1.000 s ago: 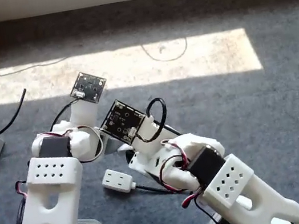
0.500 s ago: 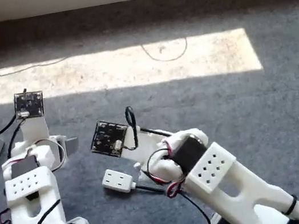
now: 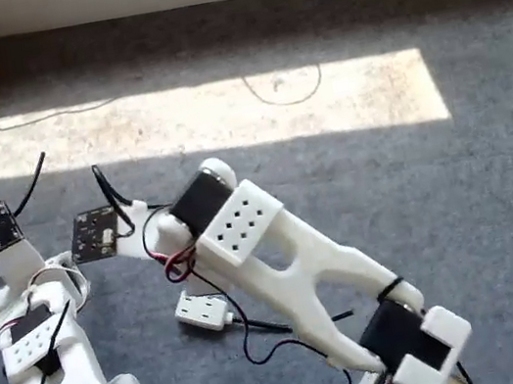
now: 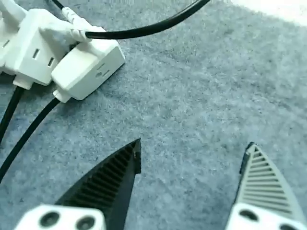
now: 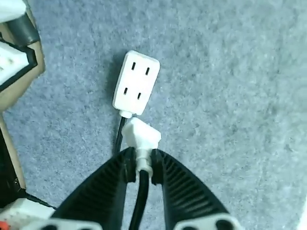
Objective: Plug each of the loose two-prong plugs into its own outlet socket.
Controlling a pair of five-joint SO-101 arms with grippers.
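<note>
little looks done yet, by my reading. well left of the white two-socket outlet block [image 3: 203,310], a cluster of white plastic taps and plugs [image 4: 57,52] lies on the grey carpet [image 4: 192,86] with black cords [image 4: 144,28] running off it. one plug there seems seated, though i cannot tell for sure. the left gripper [image 4: 194,143] hangs near that cluster, jaws spread wide and empty. next comes the right gripper [image 5: 142,152], clenched on the neck of a white angled two-prong plug [image 5: 142,133], which it holds just beside the block's cord end. its prongs are hidden. all four of the block's slots look bare, so this plug is not yet in, and lining it up is probably the work left.
</note>
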